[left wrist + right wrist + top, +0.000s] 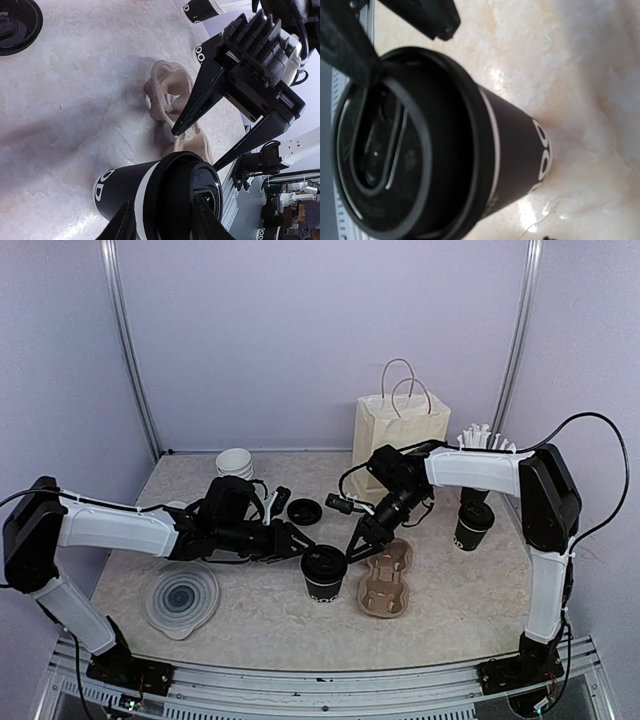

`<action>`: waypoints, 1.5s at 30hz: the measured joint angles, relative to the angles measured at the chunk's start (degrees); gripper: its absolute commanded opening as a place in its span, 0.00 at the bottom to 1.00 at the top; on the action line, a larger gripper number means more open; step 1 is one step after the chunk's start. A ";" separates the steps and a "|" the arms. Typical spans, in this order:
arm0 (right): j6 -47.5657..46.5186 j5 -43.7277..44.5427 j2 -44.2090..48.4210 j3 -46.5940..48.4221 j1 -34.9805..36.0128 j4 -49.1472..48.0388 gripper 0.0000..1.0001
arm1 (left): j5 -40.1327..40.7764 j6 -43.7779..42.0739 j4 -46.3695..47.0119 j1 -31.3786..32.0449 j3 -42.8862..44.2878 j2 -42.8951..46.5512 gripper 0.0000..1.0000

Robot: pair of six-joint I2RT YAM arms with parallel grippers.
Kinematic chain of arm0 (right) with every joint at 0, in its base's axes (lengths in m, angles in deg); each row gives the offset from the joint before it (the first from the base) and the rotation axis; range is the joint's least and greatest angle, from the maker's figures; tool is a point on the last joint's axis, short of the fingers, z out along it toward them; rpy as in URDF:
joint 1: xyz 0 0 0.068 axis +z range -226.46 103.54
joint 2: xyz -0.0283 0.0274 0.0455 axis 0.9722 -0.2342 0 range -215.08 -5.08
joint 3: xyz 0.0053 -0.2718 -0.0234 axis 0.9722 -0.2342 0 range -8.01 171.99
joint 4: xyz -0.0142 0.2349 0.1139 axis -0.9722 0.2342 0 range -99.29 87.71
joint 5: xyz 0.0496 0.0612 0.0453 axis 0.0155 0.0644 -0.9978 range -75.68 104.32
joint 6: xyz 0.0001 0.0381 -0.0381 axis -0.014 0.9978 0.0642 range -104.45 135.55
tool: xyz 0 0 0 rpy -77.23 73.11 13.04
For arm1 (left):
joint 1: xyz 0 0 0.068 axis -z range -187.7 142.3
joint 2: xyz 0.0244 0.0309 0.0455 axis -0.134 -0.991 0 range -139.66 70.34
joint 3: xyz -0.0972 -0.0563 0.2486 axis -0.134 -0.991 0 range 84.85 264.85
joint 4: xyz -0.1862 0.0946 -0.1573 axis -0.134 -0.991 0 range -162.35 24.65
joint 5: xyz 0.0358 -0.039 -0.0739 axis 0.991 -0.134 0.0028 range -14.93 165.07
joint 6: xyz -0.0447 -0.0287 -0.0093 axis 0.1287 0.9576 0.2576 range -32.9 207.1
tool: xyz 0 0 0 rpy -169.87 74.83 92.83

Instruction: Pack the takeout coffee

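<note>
- Nearest the arm bases: a clear plastic lid (180, 598) lying flat on the table, left of centre. Not part of the job.
- Next out, centre: lidded coffee cup (323, 573), upright on the table, black lid seated. Brown pulp carrier tray (388, 580) lies just beside it on the right, wells empty.
- Left gripper (303, 547) is at the cup's upper part, fingers (122, 226) half spread, both at the lid's left edge. No firm grip yet.
- Right gripper (195, 150) is at the right edge of the cup's lid, jaws apart, holding nothing.
- Handling, my judgement: the paper wall is light and crushable, the lid is a slick press-fit, and I cannot tell whether the cup is full. Grip just under the lid rim, where the rolled edge stiffens the wall. Squeeze gently, keep it vertical and lower it straight into a well. The carrier is light and may slide, so it likely needs steadying.
- Farther back: a loose black lid (304, 510), and a second lidded cup (472, 527) on the right.
- At the rear stands a cream paper bag (400, 430).
</note>
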 measured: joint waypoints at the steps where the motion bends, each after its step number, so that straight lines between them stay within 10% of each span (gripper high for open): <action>1: 0.11 0.02 0.00 0.00 0.04 0.04 0.52 | 0.17 0.00 0.09 0.09 -0.13 0.02 0.36; 20: 3.87 2.38 -1.27 2.73 2.49 3.17 0.50 | 3.65 -0.42 2.78 1.33 -0.11 -1.57 0.32; 36: 1.11 10.60 -1.09 5.99 0.39 2.16 0.54 | 9.86 -0.44 -11.28 4.46 2.21 5.88 0.66; 45: -0.09 9.90 -0.55 5.49 0.39 2.01 0.54 | 12.26 1.86 -11.93 4.09 3.41 11.87 0.49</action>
